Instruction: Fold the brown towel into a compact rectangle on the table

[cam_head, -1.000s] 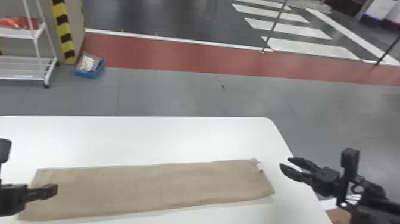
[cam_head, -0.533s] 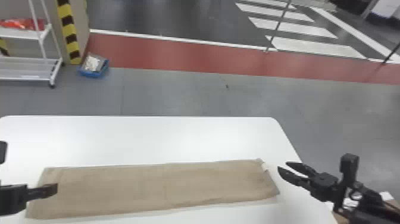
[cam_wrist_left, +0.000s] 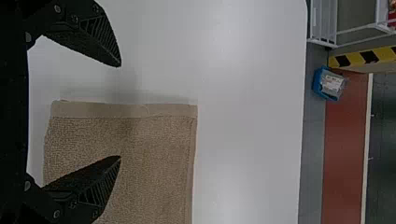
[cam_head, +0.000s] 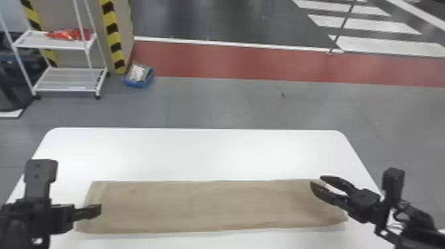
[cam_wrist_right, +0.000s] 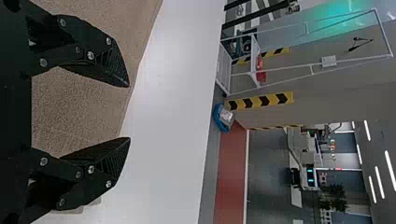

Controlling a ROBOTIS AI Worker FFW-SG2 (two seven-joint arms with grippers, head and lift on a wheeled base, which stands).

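Open, empty jaws above both ends of the brown towel (cam_head: pixel 212 207)

The left gripper (cam_head: pixel 98 210) is at the towel's left end. In the left wrist view its jaws stand wide apart, with a broad gap between the tips. One finger (cam_wrist_left: pixel 100 39) shows against the white table (cam_head: pixel 198 149), beyond the towel's hemmed left edge; the other lies over the cloth. The towel's edge runs across the gap, and nothing is gripped.

The right gripper (cam_head: pixel 315 180) is at the towel's right end, angled in from the right. Its jaws are also parted and empty, and in the right wrist view the gap between the tips is clear to see. One fingertip shows against the cloth, close to the towel's far edge, the other against the white tabletop. Whether any fingertip touches cloth or table, I cannot tell.

The towel lies on the near part of the table as a long, flat strip running left to right, its near right corner rounded. Beyond the table, far left, are a white wire cart (cam_head: pixel 69 81) and, to the right of it, a blue bin (cam_head: pixel 137 83) on the floor.
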